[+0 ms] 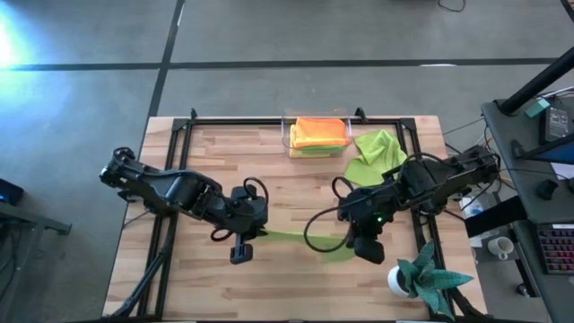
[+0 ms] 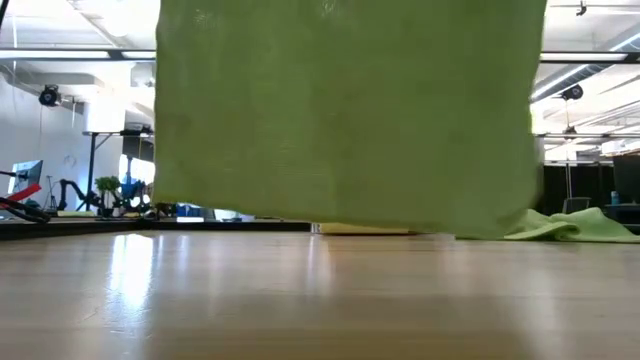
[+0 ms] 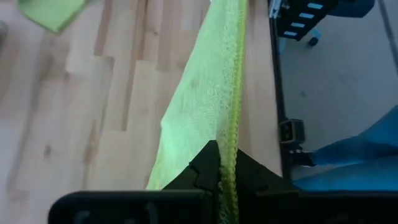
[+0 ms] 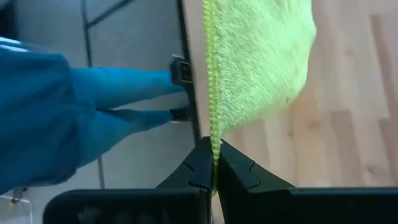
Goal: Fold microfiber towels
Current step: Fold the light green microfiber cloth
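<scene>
A lime green microfiber towel [image 2: 340,110] hangs as a flat sheet between my two grippers over the table's near middle. Its lower edge [image 2: 330,220] is just above the wood. From above it shows only as a thin green strip [image 1: 296,238]. My left gripper [image 1: 240,251] and my right gripper [image 1: 363,249] are each shut on one upper corner. Another lime green towel [image 1: 377,152] lies crumpled on the table at the far right. An orange towel [image 1: 318,130] lies folded on a yellow one in the clear bin [image 1: 289,135]. My left gripper [image 3: 219,171] pinches the towel's stitched top edge [image 3: 231,134] at one upper corner between its two fingers, slanting down from the table's left. The cloth hangs below and runs off toward the other gripper. How many layers it holds does not show. My right gripper [image 4: 213,163] pinches the same stitched top edge [image 4: 212,118] at the other upper corner between its two shut fingers, slanting down from the table's right. The towel hangs below it, and the edge runs fairly straight between the two grippers.
A teal spiky plant in a white pot [image 1: 417,276] stands at the near right corner, close to my right gripper. A black frame [image 1: 269,119] runs along the table's edges. Bare wood lies under and in front of the hanging towel.
</scene>
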`<action>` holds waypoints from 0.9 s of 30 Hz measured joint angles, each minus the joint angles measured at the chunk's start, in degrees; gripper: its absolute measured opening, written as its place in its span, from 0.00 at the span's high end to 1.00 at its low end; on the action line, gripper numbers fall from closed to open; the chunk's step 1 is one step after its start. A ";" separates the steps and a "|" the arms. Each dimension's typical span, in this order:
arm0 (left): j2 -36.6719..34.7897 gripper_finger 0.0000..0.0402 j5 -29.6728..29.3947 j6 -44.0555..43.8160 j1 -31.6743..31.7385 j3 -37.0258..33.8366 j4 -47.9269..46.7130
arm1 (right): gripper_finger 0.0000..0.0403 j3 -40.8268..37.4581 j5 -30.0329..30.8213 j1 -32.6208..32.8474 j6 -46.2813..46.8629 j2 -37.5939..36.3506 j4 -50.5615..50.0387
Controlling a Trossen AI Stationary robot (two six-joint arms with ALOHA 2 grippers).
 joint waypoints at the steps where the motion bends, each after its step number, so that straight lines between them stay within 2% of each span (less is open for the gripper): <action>1: 0.14 1.00 0.52 -0.94 -0.26 0.21 -0.28 | 0.98 0.00 -0.02 0.32 0.02 -0.19 0.99; 6: 0.27 1.00 2.35 -6.03 -1.41 1.00 -0.45 | 0.98 0.00 -0.40 1.89 1.43 -0.78 4.72; 13: 0.29 1.00 11.02 -17.80 -1.51 2.66 0.20 | 0.98 -0.02 -1.93 3.97 3.67 -0.73 6.86; 17: 0.29 1.00 14.61 -19.49 -2.24 1.84 2.13 | 0.98 -0.02 -1.97 5.33 3.85 -0.73 8.32; 27: 0.29 1.00 15.86 -22.66 -4.12 0.81 6.04 | 0.98 -0.02 -3.75 8.08 4.74 1.47 9.68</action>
